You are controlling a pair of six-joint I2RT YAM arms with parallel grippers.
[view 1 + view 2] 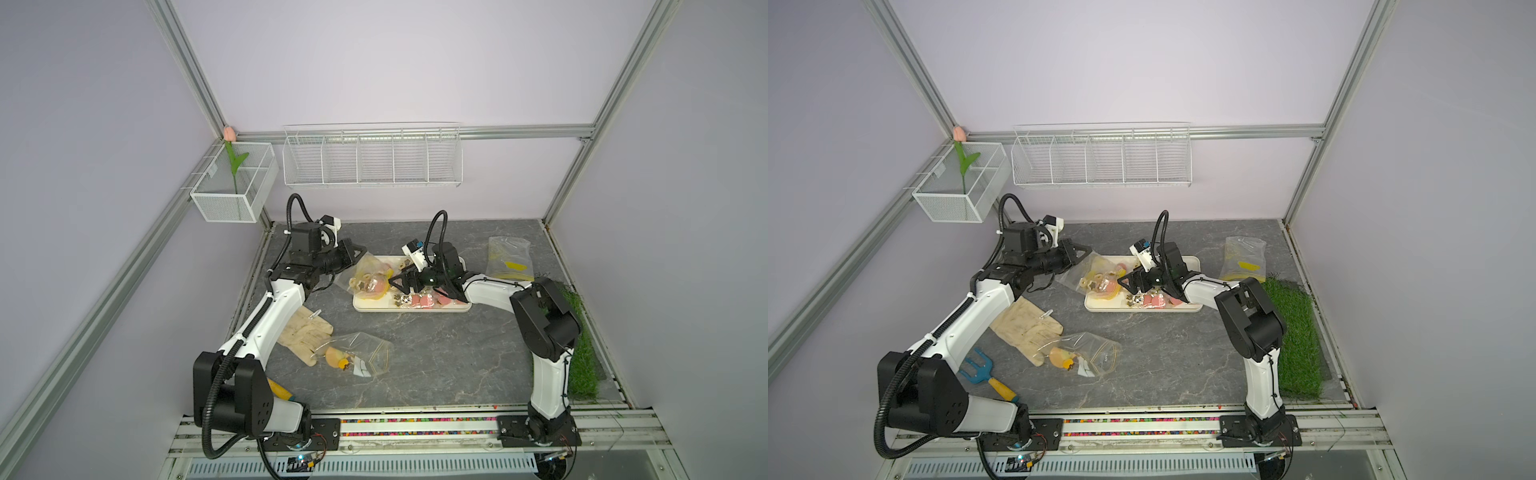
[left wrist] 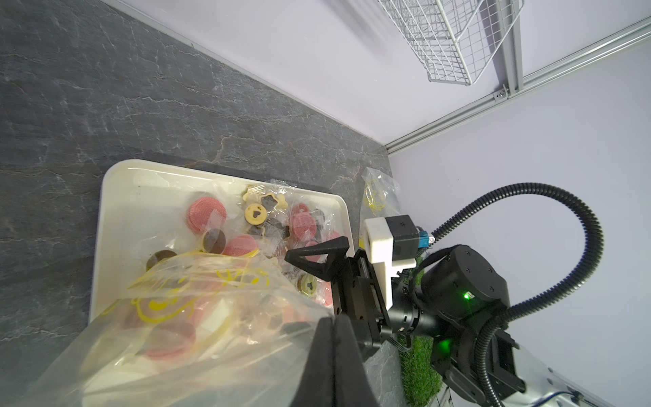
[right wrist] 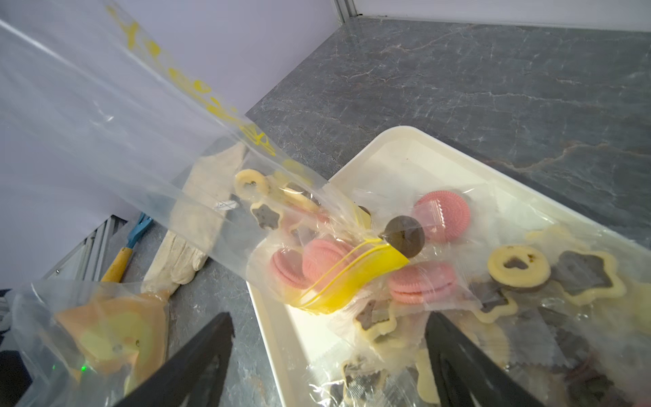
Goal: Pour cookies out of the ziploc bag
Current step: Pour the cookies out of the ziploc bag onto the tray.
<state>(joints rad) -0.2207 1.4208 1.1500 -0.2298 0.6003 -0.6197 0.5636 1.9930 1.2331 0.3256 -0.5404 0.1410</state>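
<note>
Left gripper [image 2: 334, 322] pinching bag [image 2: 176, 334] corner, mouth tipped onto tray [image 2: 116, 211]; right gripper [image 3: 327, 319] spread beside mouth; wrapped cookies [image 3: 442, 215] lying on tray, more inside bag

On the worktop [image 1: 436, 353] I count one tray [image 1: 370, 305], one glove [image 1: 305, 332], one garden fork [image 1: 984, 372], one grass mat [image 1: 582, 361] and three clear bags [image 1: 365, 353], the cookie bag [image 1: 365, 272] among them. There are two wire baskets [image 1: 372, 160] and one tulip [image 1: 229, 134]. I have two pincers, my left pincer [image 1: 360, 252] and right pincer [image 1: 394, 283]. The cookies [image 3: 442, 215] overlap too much for an exact count.

arms [image 1: 270, 316] — white shells, black joints | hoses [image 2: 528, 188]: black, corrugated | right end effector [image 3: 329, 319]: black triangular fingers [image 3: 197, 363]
</note>
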